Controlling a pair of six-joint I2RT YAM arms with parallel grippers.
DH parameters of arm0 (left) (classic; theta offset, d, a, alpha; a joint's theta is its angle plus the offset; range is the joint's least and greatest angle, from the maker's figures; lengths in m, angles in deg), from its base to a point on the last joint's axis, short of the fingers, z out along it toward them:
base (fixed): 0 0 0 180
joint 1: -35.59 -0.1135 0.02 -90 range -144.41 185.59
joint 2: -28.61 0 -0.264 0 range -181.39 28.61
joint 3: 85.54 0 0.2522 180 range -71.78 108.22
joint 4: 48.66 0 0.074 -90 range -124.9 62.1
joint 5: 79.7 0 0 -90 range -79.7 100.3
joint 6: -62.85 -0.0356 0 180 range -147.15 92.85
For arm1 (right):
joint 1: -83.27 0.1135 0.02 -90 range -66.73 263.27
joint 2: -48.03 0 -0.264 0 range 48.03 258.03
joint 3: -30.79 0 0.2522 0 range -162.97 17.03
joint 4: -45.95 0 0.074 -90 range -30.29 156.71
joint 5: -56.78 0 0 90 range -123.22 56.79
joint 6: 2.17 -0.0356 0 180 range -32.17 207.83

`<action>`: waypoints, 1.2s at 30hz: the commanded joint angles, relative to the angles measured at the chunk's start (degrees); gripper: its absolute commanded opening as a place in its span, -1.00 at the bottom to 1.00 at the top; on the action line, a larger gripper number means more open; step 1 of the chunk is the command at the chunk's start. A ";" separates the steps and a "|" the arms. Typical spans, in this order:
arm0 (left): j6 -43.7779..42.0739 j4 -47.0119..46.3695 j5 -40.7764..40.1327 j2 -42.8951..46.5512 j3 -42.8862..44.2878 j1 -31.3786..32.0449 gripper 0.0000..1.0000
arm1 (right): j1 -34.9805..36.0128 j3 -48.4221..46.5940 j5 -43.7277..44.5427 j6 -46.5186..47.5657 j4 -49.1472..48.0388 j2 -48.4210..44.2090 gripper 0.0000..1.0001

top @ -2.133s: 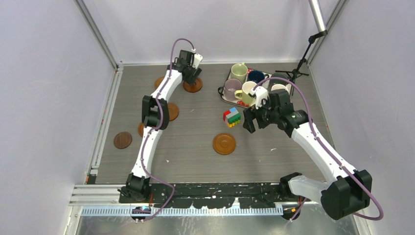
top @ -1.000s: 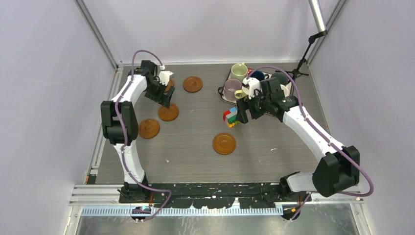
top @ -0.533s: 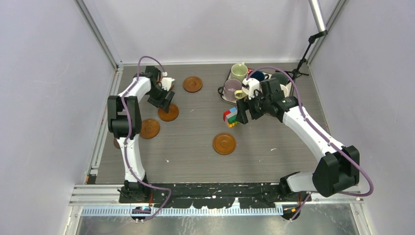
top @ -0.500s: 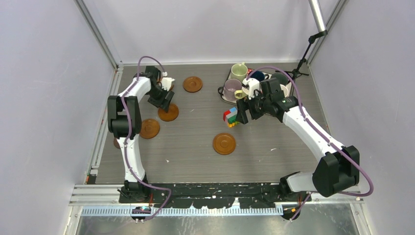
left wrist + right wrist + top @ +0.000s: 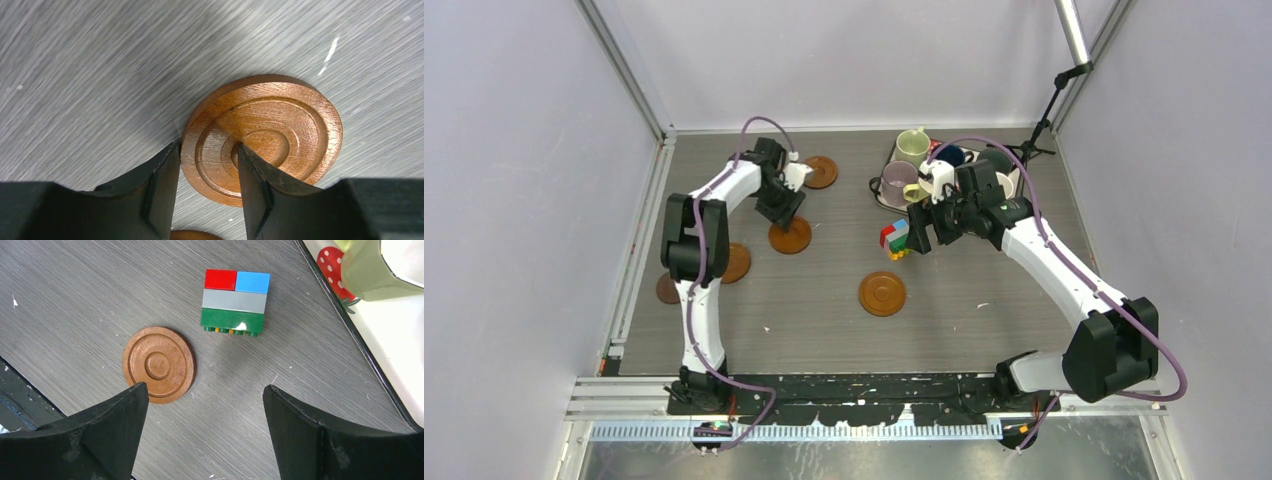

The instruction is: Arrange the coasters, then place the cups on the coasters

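Table (image 5: 984,320) holds, nearest, near coaster (image 5: 882,294) at centre. At the left lie dark coaster (image 5: 664,290) and left coaster (image 5: 740,262), both partly hidden by the left arm. Farther on, left gripper (image 5: 206,150) pinches the rim of mid coaster (image 5: 285,130), with one finger outside and one in its centre hollow. Whether it is lifted I cannot tell. Right gripper (image 5: 204,390) hovers, fingers spread wide and holding nothing, beside toy (image 5: 234,300). Far coaster (image 5: 821,171) lies beyond, apart. On tray (image 5: 372,350) at far right stand yellow cup (image 5: 372,265), mauve cup (image 5: 898,180), green cup (image 5: 912,145) and blue cup (image 5: 947,155), close together.
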 commanded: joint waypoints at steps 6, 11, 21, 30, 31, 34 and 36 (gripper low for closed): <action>4.21 0.18 -0.35 -5.68 6.67 7.05 -0.07 | 0.12 0.12 -0.11 0.24 -2.23 -0.31 0.78; 6.34 0.59 -0.75 -8.80 10.83 8.78 -0.07 | 0.16 0.42 0.03 0.41 -2.23 -0.56 0.78; 7.59 3.19 -0.63 -11.83 18.62 8.90 0.03 | 0.17 0.56 0.26 0.60 -2.17 -0.81 0.78; 4.91 8.44 3.99 0.77 16.35 7.32 0.60 | 0.10 0.47 0.04 0.34 -2.23 -0.99 0.78; 3.79 8.84 4.61 3.04 14.89 6.32 0.68 | 0.17 0.47 -0.03 0.33 -2.22 -1.06 0.78; -1.15 11.72 7.38 7.96 10.90 1.67 0.89 | 0.17 0.47 -0.33 0.20 -2.25 -1.24 0.78; -5.24 13.87 8.78 10.02 7.89 -2.25 0.92 | 0.16 0.49 -0.51 0.24 -2.22 -1.33 0.78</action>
